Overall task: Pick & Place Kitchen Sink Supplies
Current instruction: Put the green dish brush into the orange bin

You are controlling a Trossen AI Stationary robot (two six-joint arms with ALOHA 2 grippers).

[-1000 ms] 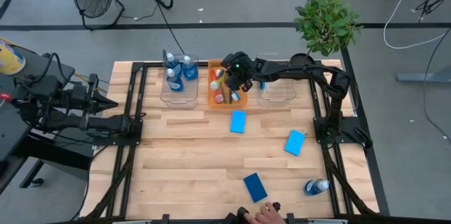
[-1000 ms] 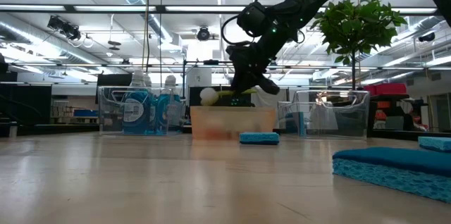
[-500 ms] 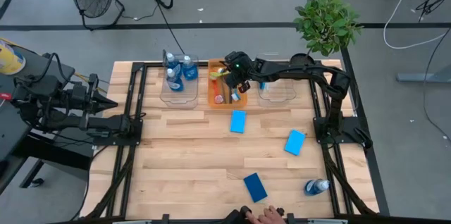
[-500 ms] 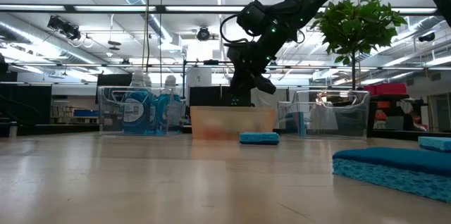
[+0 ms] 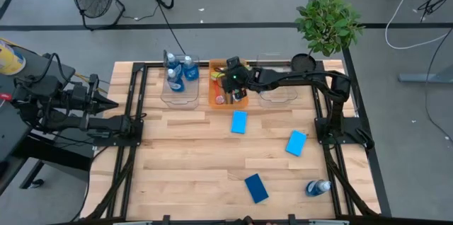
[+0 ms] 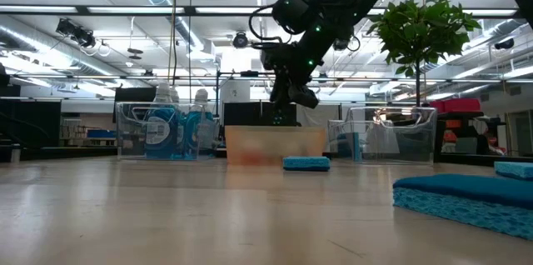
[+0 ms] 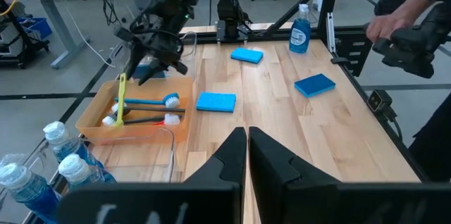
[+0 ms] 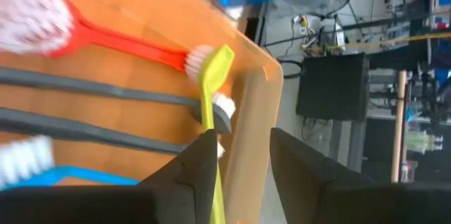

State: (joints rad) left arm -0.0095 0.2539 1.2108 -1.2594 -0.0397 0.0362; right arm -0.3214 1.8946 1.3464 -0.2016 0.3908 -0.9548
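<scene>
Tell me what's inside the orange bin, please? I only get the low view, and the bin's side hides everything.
Observer: Long-handled brushes lie in the orange bin: a red brush, a blue brush, dark grey brushes and a yellow-green brush propped against the wall.
Operator: Is the arm holding one?
Observer: It doesn't look so. The right gripper is over the bin with its fingers apart, and the yellow-green handle runs past one finger.
Operator: Where's the other arm?
Observer: The left gripper waits at the table's left edge, fingers shut.
</scene>
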